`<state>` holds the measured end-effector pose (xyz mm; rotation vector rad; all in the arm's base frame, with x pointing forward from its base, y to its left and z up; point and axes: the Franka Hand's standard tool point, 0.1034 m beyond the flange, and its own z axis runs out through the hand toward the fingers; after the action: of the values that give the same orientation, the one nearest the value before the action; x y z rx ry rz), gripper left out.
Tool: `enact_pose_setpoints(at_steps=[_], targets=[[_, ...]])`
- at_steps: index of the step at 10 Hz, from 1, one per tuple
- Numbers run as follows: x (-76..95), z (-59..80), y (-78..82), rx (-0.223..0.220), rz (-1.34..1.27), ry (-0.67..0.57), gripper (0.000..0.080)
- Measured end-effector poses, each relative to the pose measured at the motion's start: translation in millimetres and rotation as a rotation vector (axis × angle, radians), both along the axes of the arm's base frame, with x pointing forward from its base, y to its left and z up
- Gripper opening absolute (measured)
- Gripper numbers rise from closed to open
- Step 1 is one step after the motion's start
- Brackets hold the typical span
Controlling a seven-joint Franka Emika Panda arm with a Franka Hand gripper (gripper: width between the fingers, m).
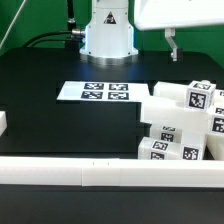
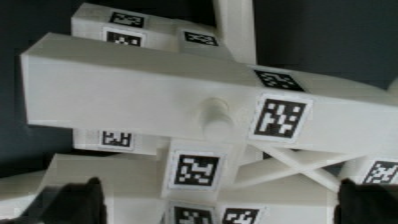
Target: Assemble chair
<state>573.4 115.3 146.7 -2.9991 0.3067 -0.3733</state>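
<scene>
The chair parts [image 1: 185, 120] lie heaped at the exterior view's right: white blocks with black-and-white tags. My gripper [image 1: 174, 57] hangs above the heap's far edge, apart from it. In the wrist view a large white block [image 2: 160, 90] with a tag fills the middle, several smaller tagged pieces [image 2: 199, 170] lie beneath it, and an X-braced frame [image 2: 311, 165] shows beside them. My gripper [image 2: 217, 205] is open, its dark fingertips [image 2: 71, 203] wide apart at the picture's edge, with nothing held between them.
The marker board [image 1: 95, 92] lies flat on the black table [image 1: 50, 120], to the exterior view's left of the heap. Long white rails [image 1: 90, 172] run along the front edge. The robot's base [image 1: 108, 35] stands at the back.
</scene>
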Motion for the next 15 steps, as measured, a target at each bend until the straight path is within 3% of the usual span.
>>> enact_pose_setpoints(at_steps=[3,5,8,10,13,15], targets=[[-58.2,-18.7,-4.1,-0.012,0.015,-0.047,0.0649],[-78.8,-37.3,-14.7,-0.04,0.046,-0.103,0.0649],[-77.3,-37.8,-13.1,-0.039,0.05,-0.082,0.0649],[-80.9,-46.1,-30.1,-0.092,0.18,-0.066,0.0649],[-86.0,-62.5,-51.6,-0.112,0.32,0.09,0.0649],[-83.1,-65.9,-52.2,-0.094,0.338,0.175,0.0649]])
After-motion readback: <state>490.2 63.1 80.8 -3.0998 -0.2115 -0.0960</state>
